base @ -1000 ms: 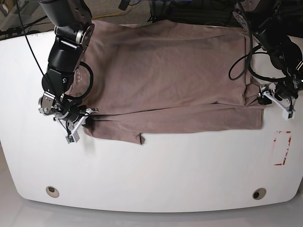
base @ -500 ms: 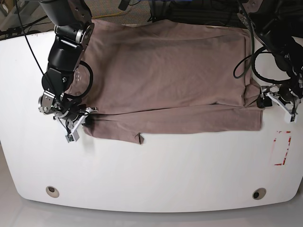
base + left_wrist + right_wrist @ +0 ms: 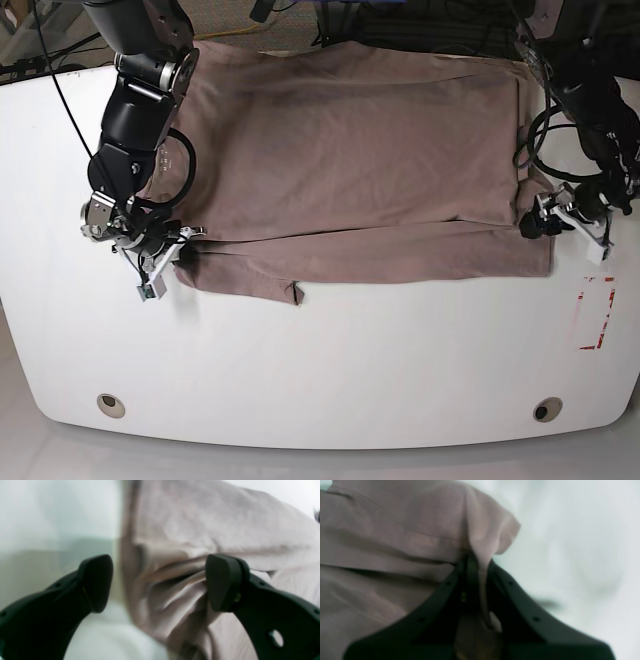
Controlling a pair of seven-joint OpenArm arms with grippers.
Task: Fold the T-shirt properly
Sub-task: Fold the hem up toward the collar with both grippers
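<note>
One white rounded table (image 3: 320, 370) carries one dusty mauve-brown short-sleeved cloth T-shirt (image 3: 350, 160), spread across its far half with the near edge folded over. Two black arms work its ends: the right gripper (image 3: 168, 256) is clenched on a pinch of T-shirt cloth, while the left gripper (image 3: 560, 218) stands released, its fingers (image 3: 222, 580) straddling the rumpled edge.

The T-shirt (image 3: 360, 150), plain mauve-brown, is laid flat across the far half of the table (image 3: 330, 370), its near edge folded over.
</note>
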